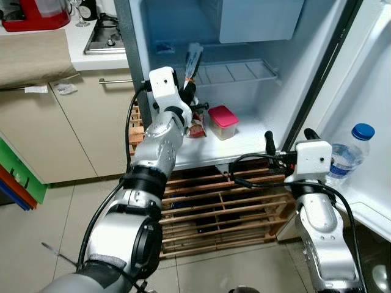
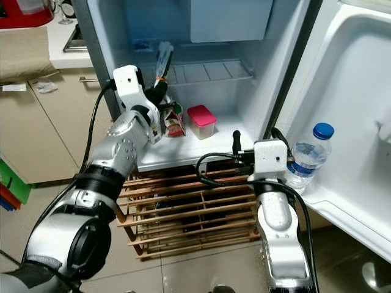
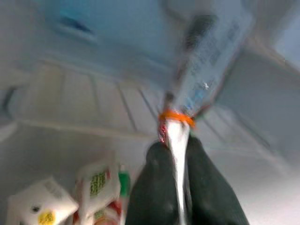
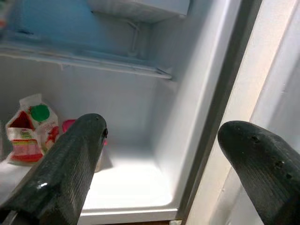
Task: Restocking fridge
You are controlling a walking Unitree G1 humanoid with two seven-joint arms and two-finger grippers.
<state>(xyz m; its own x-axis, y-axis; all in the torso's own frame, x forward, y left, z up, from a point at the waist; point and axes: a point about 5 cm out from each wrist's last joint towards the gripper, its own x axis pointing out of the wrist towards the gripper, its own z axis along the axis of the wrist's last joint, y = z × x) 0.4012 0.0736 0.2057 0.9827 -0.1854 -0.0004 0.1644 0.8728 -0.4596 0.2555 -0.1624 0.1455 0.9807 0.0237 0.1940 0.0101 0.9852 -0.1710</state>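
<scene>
1. Nearest, the right gripper point(image 1: 287, 139) waits at the front edge of the fridge point(image 1: 317, 73) floor, fingers spread wide and empty, likely kept clear while the other arm works.
2. Beside it, a water bottle point(image 1: 348, 152) stands upright in the door shelf point(image 1: 366, 210), already stocked.
3. Further in, the left gripper point(image 3: 176, 187) is clenched on the tied neck of a clear packet point(image 1: 193, 60), holding it upright, probably to lift it toward the wire shelf point(image 1: 235, 72).
4. On the fridge floor stand a small soft packet and a pink-lidded tub point(image 1: 223, 121), just beside each other.
5. Behind, the back wall is pale blue.
</scene>
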